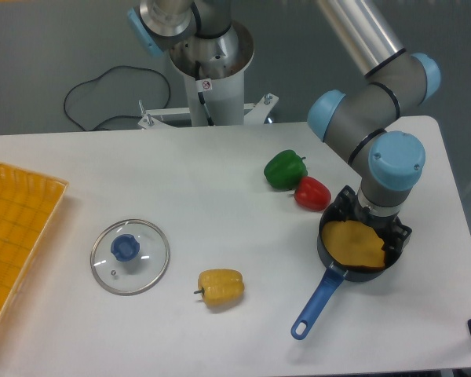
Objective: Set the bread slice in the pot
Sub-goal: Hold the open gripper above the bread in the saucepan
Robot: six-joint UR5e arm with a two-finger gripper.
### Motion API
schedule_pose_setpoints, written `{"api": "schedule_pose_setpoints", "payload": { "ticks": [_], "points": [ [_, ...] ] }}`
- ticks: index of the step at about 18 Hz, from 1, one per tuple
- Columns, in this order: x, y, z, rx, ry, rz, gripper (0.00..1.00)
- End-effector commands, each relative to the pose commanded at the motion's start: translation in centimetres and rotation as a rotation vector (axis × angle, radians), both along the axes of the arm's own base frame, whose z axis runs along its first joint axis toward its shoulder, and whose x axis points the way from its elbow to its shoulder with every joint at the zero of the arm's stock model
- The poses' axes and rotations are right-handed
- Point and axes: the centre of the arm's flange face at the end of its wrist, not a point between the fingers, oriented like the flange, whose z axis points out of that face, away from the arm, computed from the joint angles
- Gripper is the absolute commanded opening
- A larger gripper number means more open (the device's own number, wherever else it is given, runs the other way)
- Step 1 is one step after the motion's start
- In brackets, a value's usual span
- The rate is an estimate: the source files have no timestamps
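Note:
The bread slice [353, 243], flat and yellow-orange, lies inside the black pot [323, 245] at the right of the table. The pot's long blue handle [317, 302] points toward the front left. My gripper [370, 224] hangs straight down over the pot. Its black fingers [342, 206] stand wide apart, one at the pot's back left rim and one at its right rim, with the slice between and below them. The jaws look open. The right finger is close to the slice's right edge, and the wrist hides the pot's far rim.
A red pepper [312, 193] and a green pepper [285, 170] sit just left of the pot. A yellow pepper [220, 288] lies at front centre. A glass lid [130, 256] with a blue knob is to its left. An orange tray [16, 236] is at the left edge.

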Motion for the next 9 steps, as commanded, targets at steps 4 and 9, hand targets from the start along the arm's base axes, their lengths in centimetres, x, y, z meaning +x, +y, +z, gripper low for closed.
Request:
{"api": "schedule_pose_setpoints", "payload": {
  "ticks": [4, 9],
  "points": [
    [0.0, 0.0, 0.8, 0.004, 0.012, -0.001, 1.00],
    [1.0, 1.4, 3.4, 0.022, 0.054, -0.027, 1.00]
  ]
}}
